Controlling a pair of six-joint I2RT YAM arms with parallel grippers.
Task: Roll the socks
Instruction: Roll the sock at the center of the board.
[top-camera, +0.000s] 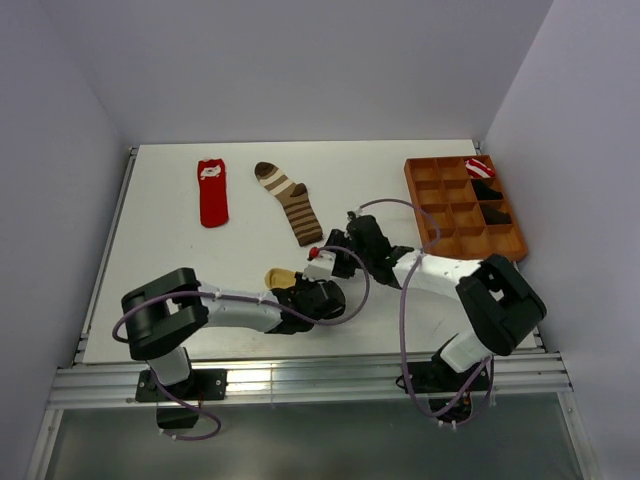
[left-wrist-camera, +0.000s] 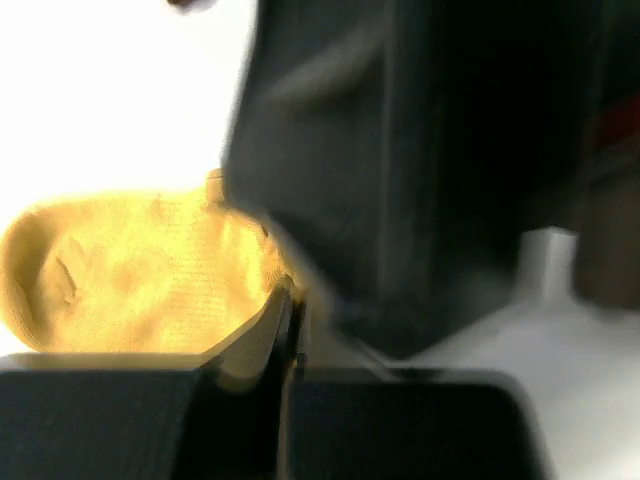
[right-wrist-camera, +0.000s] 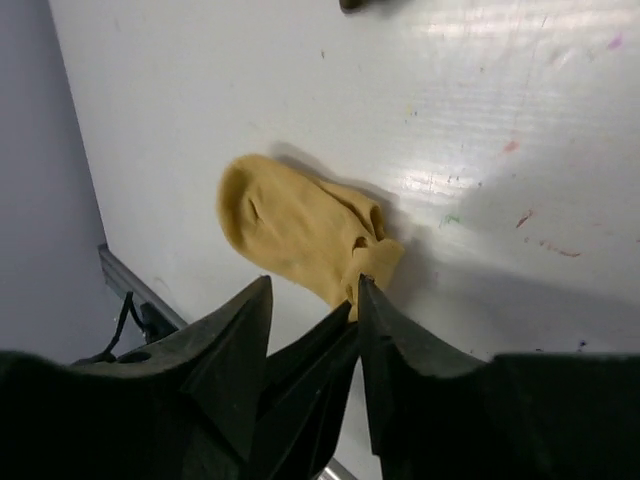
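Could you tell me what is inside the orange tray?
The tray holds a red-and-white striped bundle in its far right corner and black bundles in cells just nearer; anything beneath them is hidden.

The mustard sock (right-wrist-camera: 300, 225) reads to me as soft knitted cloth, matt, with a fine weave. The desk (right-wrist-camera: 500, 120) is smooth and white, slightly glossy under glare, with faint coloured scuffs. My right tool (right-wrist-camera: 315, 295) looks like matt black plastic, and the front rail (top-camera: 300, 385) like bare metal.
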